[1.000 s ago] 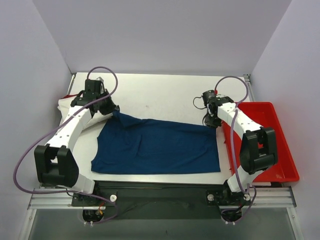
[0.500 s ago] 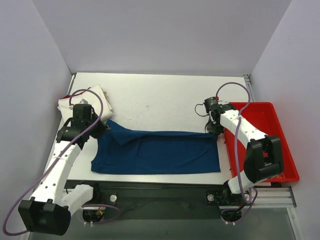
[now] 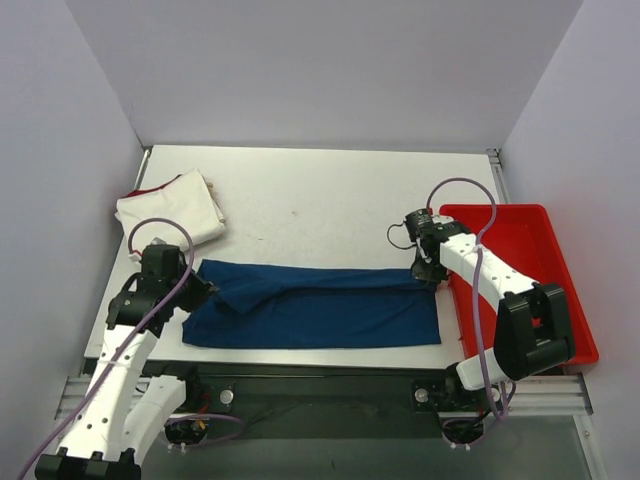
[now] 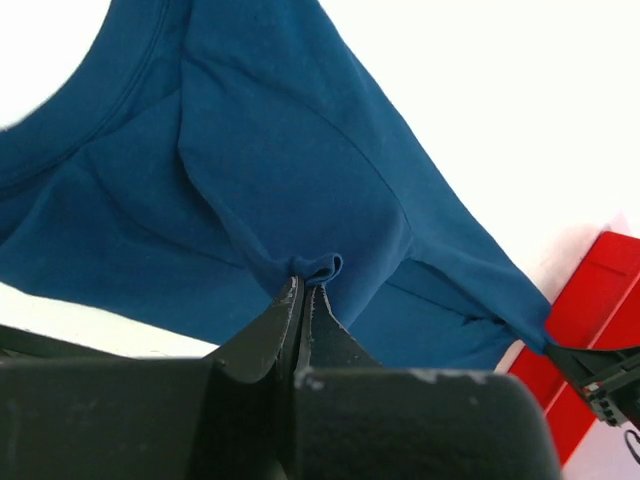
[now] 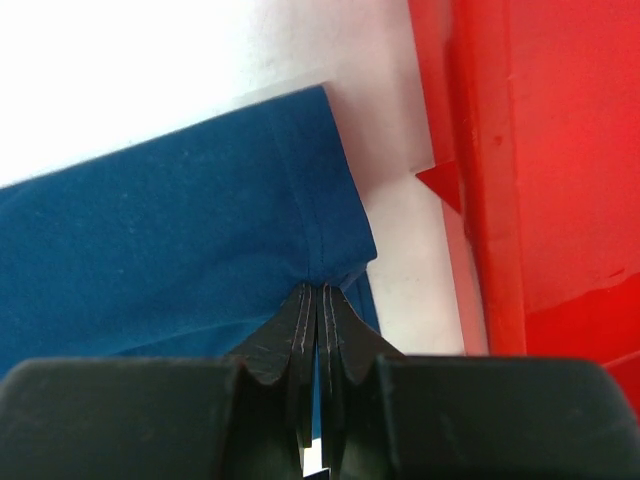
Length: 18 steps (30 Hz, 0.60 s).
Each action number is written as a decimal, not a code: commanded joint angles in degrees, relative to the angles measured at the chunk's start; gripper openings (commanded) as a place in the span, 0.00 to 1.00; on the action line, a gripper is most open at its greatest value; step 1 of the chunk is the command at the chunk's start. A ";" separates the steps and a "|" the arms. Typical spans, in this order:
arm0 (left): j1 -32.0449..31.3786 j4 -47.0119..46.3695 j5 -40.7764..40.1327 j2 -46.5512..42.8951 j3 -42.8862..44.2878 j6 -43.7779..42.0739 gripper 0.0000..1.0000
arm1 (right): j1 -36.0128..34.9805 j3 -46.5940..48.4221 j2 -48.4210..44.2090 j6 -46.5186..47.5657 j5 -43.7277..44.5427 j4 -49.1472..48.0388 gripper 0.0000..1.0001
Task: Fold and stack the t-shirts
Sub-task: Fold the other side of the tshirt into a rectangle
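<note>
A dark teal-blue t-shirt lies across the near half of the table, its far edge doubled over toward the front. My left gripper is shut on a pinch of that shirt at its left end, low over the table. My right gripper is shut on the hem of the same shirt at its right end, beside the red tray. A folded cream-white t-shirt with a red edge rests at the far left, apart from both grippers.
A red plastic tray stands along the right edge, its wall close to my right gripper. The table's back and side walls enclose the workspace. The near table edge runs just in front of the blue shirt.
Both grippers have pulled the blue shirt's far edge toward the front, folding it over itself into a narrower strip. The left arm has swung well back toward its base, uncovering the cream-white shirt.
</note>
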<state>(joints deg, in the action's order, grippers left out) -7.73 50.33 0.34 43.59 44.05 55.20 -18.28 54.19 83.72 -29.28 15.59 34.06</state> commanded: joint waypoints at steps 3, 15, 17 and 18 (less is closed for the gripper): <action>-0.01 3.02 2.30 -4.21 -3.79 4.21 0.00 | -1.75 -1.72 -2.16 -0.78 1.28 2.41 0.00; -0.01 3.47 3.97 -9.14 -10.65 4.48 0.00 | -16.15 1.52 -8.75 -0.34 3.48 3.38 0.59; 0.08 2.50 3.36 -8.97 -10.83 4.04 0.00 | -18.00 2.67 -8.49 0.01 1.04 2.59 0.58; 0.17 1.28 2.48 -8.53 -10.83 2.99 0.00 | -18.80 3.45 -7.97 0.27 -0.38 1.19 0.57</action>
<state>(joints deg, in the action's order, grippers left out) -7.77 54.30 3.46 35.05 32.99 59.16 -35.09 54.61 76.12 -29.43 16.56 35.11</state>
